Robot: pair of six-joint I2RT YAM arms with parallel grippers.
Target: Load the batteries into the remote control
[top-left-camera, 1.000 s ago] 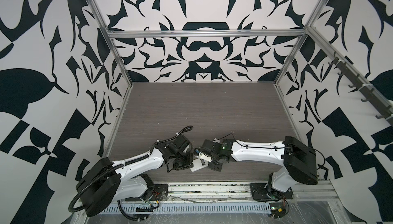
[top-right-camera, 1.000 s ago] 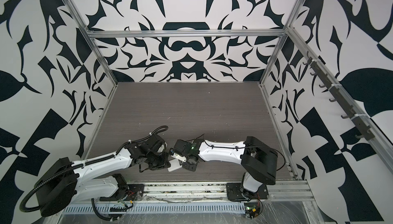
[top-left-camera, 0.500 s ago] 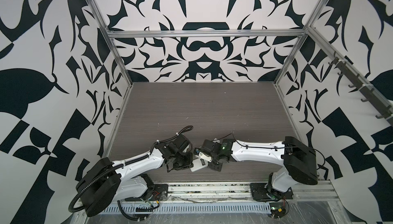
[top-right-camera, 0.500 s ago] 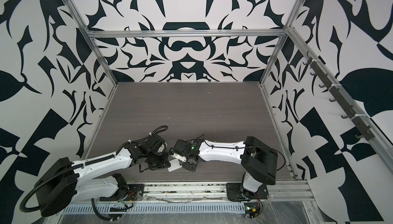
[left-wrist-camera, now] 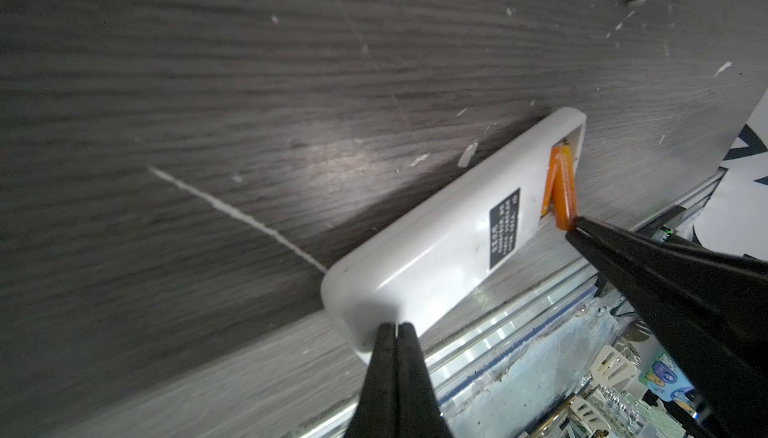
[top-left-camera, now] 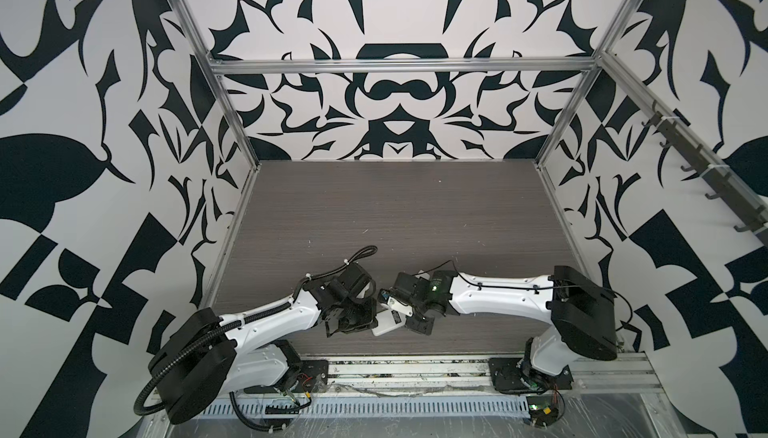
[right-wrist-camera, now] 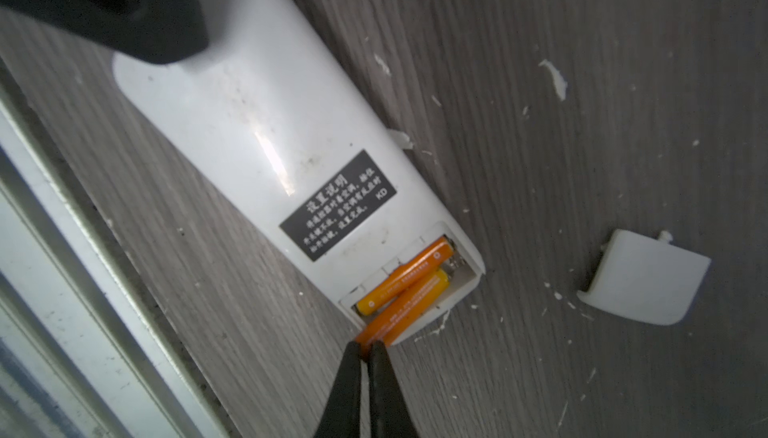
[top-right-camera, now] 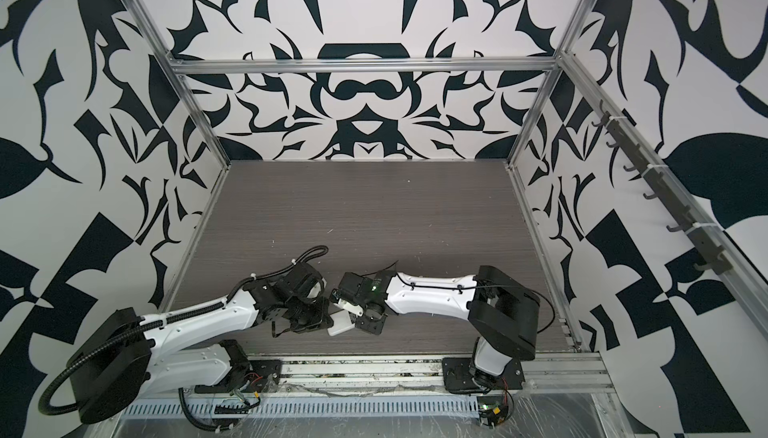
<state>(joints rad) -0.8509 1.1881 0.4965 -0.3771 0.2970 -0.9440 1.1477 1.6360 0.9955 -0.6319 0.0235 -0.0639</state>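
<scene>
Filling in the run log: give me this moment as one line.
remote control: back up, compartment open | batteries: one seated, one tilted | right end effector: pinching tilted battery's end | left end effector: shut against remote's end | cover: off

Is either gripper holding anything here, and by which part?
The right gripper pinches the outer end of the second battery, which sits tilted in the remote control. The left gripper is shut, tips against the remote's opposite end, holding nothing.
</scene>
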